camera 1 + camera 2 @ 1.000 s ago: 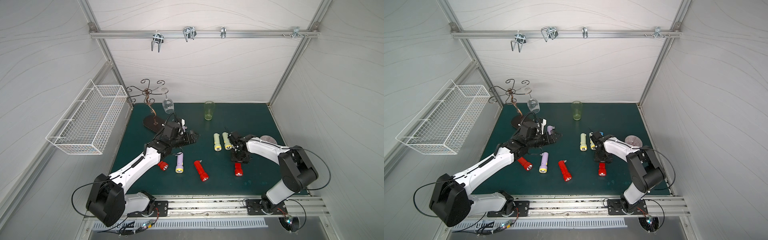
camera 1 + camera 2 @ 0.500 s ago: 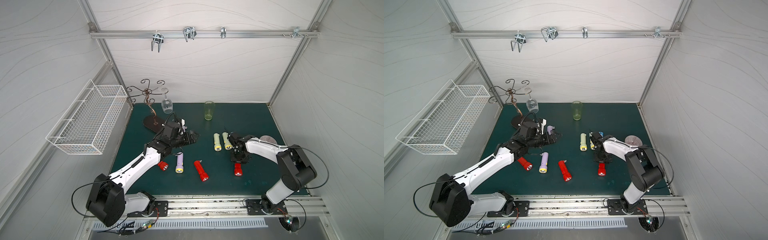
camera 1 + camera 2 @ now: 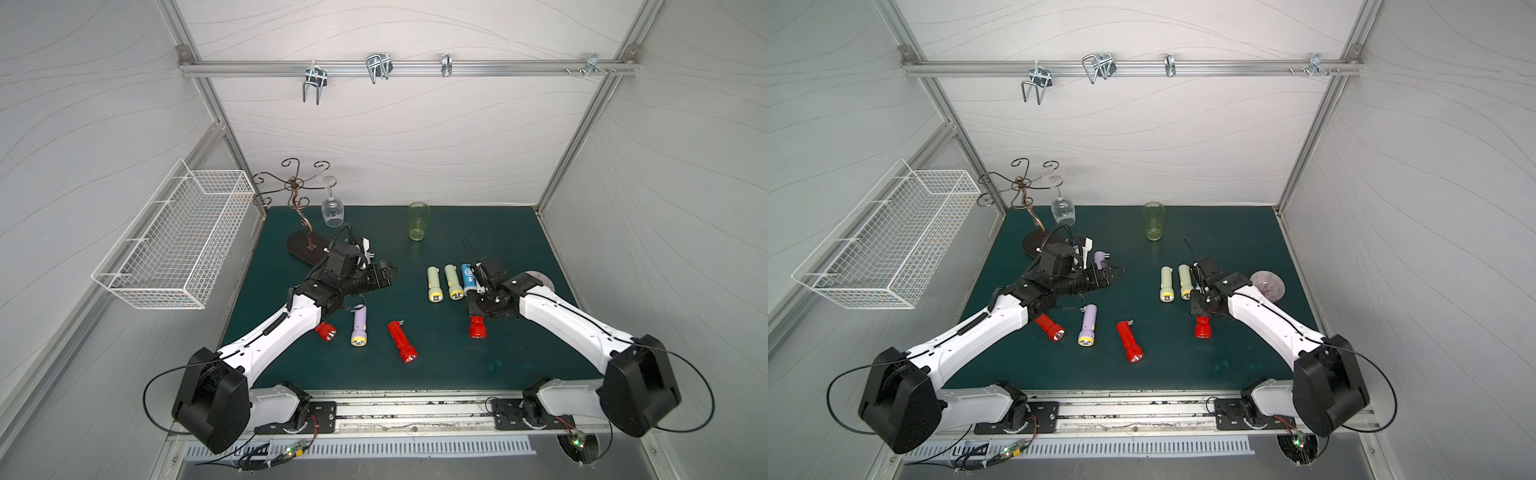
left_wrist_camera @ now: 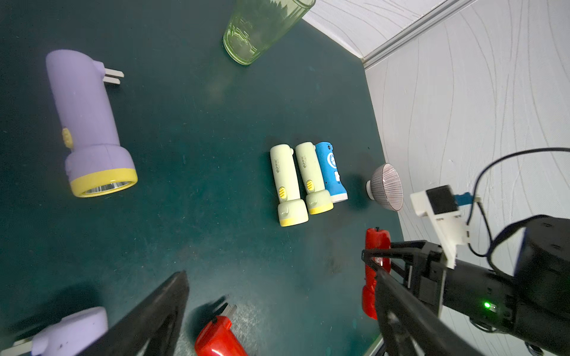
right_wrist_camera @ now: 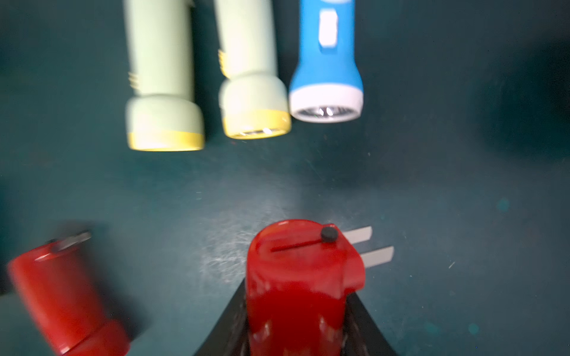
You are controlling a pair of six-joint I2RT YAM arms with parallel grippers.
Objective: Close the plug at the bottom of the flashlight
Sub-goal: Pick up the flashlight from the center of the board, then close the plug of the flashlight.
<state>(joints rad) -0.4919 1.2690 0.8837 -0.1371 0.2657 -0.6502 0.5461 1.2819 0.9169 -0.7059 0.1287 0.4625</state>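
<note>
My right gripper [image 5: 296,299] is shut on a red flashlight [image 5: 293,277], holding its body from both sides above the green mat. The plug [image 5: 368,246] at the flashlight's rear end sticks out sideways, two bare metal prongs. In both top views this red flashlight [image 3: 477,328] is held up over the mat's right in the right gripper [image 3: 477,316], so only its head shows. My left gripper [image 3: 388,272] hovers open over the mat's left middle. Its fingers [image 4: 154,314] stand wide apart with nothing between them.
Two pale green flashlights [image 3: 433,283] and a blue one [image 3: 468,277] lie side by side behind the held one. Further red [image 3: 402,341] and purple flashlights [image 3: 360,328] lie front centre. A green glass [image 3: 418,221], a wine-glass rack [image 3: 305,245] and a bowl [image 3: 1268,284] stand around.
The right gripper's jaws have narrowed onto the red flashlight. The left arm has stayed where it was, still open.
</note>
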